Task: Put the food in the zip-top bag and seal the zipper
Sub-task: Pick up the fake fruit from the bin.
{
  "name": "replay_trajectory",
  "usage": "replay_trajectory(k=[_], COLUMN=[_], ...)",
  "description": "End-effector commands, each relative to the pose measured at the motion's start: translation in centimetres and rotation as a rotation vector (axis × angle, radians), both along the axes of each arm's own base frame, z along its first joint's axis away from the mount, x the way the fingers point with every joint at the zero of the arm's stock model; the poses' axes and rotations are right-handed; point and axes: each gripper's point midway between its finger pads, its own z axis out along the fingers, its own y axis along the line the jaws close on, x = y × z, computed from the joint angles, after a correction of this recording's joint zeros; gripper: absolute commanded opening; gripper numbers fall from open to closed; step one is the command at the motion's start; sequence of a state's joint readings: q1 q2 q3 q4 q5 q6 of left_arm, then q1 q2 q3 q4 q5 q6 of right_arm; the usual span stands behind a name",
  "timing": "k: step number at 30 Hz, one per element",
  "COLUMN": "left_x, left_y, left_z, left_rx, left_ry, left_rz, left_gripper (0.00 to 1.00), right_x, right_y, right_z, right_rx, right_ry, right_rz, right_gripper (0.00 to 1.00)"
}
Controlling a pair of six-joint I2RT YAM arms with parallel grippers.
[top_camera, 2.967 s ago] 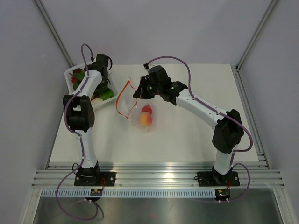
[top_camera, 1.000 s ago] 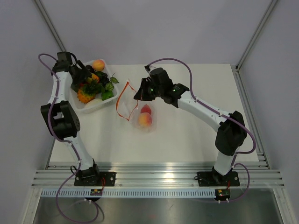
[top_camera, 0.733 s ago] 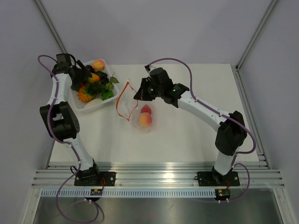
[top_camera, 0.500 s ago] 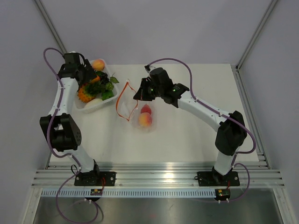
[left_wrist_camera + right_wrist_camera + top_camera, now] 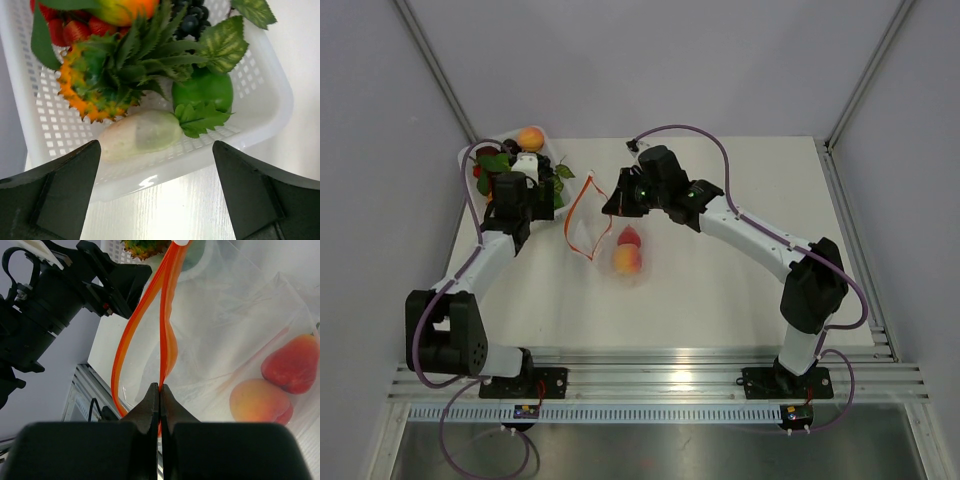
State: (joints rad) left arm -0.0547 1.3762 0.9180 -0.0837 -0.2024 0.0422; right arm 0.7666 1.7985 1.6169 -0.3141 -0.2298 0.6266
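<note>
By the tray (image 5: 270, 95), left claw (image 5: 156, 148) agape

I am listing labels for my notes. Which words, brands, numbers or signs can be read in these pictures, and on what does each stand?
No text can be read in any view.
The zip-top bag, its zipper, the red fruit, the peach and the white basket show no print.
The small board under the left arm's base may carry marks, but it is too small to read.

Left claw (image 5: 156, 150) wider, at tray's (image 5: 272, 100) near edge
</note>
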Motion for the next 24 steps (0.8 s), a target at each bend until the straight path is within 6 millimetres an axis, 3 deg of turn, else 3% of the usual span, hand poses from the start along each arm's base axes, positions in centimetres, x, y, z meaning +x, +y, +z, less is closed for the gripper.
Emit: replay_trajectory(k=[1,5,6,13,24], left_x=[3.5,4.4,4.8,6.5,8.4], left_y=[0.2,1.0,1.4,0.9,2.5], left_z=[5.5,4.8,5.6,4.4,2.4], left_rx=[0.13,0.206,0.235,0.32,0.403], left_ry=[-0.202,-0.148,-0.15,-0.085,-0.04], left_rz=[-0.04,0.011,0.025,0.028,0.127], left_gripper=[0.97,0.95,0.95,0.93,0.89], right_x=[-0.7,-0.8,-0.7,-0.6,-0.3], right_y=[0.7,0.6,0.5,0.7,0.9], right_z=[2.8,2.7,2.6,2.4,1.8], right_rx=[0.066,0.066,0.064,0.059,0.044], right_ry=[-0.053,-0.053,-0.049,-0.05,-0.049], right_rz=[0.025,0.025,0.023,0.025,0.028], right_gripper=[0.0,0.0,0.0,0.0,0.0])
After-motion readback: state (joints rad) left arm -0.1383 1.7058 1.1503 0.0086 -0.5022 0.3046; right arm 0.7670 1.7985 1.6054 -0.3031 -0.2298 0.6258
